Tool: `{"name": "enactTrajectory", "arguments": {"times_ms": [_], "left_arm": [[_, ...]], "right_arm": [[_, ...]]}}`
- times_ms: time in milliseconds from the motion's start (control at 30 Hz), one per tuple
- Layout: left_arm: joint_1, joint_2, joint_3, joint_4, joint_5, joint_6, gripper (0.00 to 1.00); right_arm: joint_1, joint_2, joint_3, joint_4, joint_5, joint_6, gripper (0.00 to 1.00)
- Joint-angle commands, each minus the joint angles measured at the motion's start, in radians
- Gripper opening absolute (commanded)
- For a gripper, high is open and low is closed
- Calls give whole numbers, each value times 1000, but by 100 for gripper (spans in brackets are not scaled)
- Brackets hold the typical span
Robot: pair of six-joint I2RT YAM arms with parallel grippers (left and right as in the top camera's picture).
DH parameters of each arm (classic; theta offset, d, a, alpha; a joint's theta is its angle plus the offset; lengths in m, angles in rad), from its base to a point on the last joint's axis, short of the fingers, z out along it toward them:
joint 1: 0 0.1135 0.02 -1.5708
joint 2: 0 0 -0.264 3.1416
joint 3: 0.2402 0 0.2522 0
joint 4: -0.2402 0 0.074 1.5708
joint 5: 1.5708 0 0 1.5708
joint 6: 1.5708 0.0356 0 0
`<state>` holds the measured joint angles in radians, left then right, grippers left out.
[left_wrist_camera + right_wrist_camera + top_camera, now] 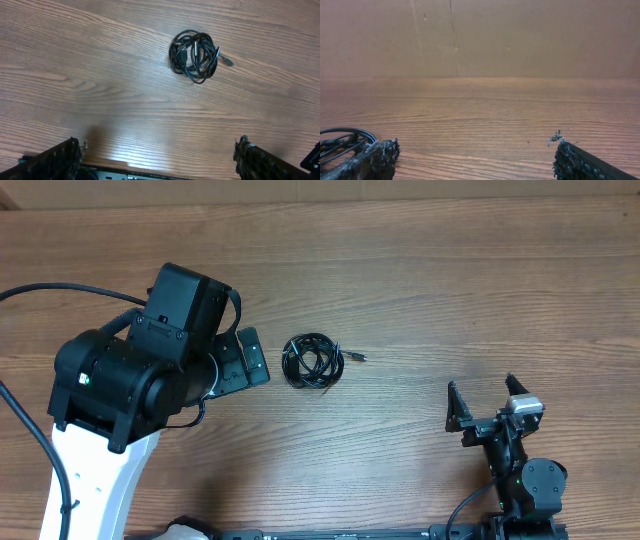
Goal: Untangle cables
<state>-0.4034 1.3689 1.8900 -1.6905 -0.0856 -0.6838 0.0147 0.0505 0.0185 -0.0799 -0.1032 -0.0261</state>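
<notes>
The cables (312, 362) lie as one tight black coiled bundle on the wooden table, with a small silver-tipped plug (358, 357) sticking out on its right side. My left gripper (252, 360) stands open just left of the bundle, not touching it. From the left wrist, the cables (195, 55) lie ahead and to the right of the open left gripper (159, 150), which has only bare wood between its fingers. My right gripper (484, 402) is open far to the right of the bundle. The right wrist shows that gripper (476, 152) open and empty.
The wooden table (450, 280) fills the scene, with a brown cardboard wall (520, 35) along its far side. Black wire loops (337, 137) show at the left edge of the right wrist view, partly behind a finger; I cannot tell what they belong to.
</notes>
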Motion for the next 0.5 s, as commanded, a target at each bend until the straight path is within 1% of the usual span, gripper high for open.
{"name": "enactTrajectory", "arguments": {"times_ms": [0, 467], "left_arm": [[6, -2, -5, 1, 8, -35, 99], [6, -2, -5, 1, 9, -57, 100]], "right_arm": [[5, 0, -10, 4, 8, -5, 100], [5, 0, -10, 4, 8, -5, 100]]}}
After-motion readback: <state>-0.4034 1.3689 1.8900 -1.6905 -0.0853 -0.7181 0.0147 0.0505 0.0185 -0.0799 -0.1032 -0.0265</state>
